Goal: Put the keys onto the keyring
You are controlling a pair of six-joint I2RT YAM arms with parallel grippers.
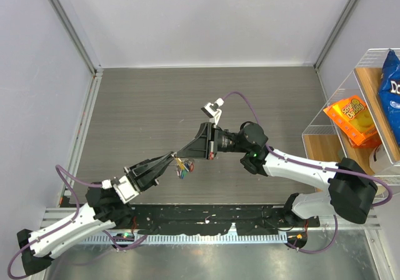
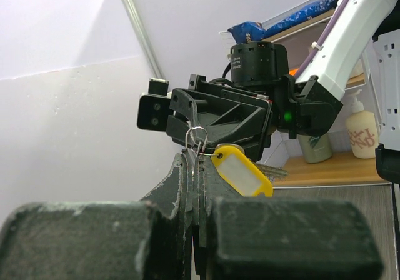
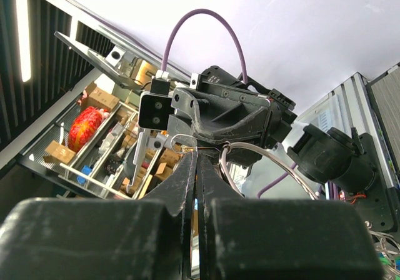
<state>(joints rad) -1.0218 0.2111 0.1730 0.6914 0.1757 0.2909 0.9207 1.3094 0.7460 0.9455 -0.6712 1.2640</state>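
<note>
Keyring (image 2: 197, 136): up in the air over the middle of the table (image 1: 144, 105), caught where two sets of tips meet nose to nose.

Left gripper (image 1: 170, 159): reaches in from the near left, fingers pressed fully together, pinching the lower part of the thin wire loop, as seen in the left wrist view.

Right gripper (image 1: 182, 153): comes in from the right, likewise squeezed tight, with wire curving across and beside its tips in the right wrist view. Appears clamped on the same ring.

Keys (image 1: 184, 169): a small bunch dangling just below the meeting point, clear of the table, with yellow, blue and red heads visible from above.

Yellow-headed key (image 2: 242, 172): hangs off the ring just right of the left fingertips, tilted, silver blade poking out behind.

Off to the right, a shelf (image 1: 325, 136) with snack bags.
</note>
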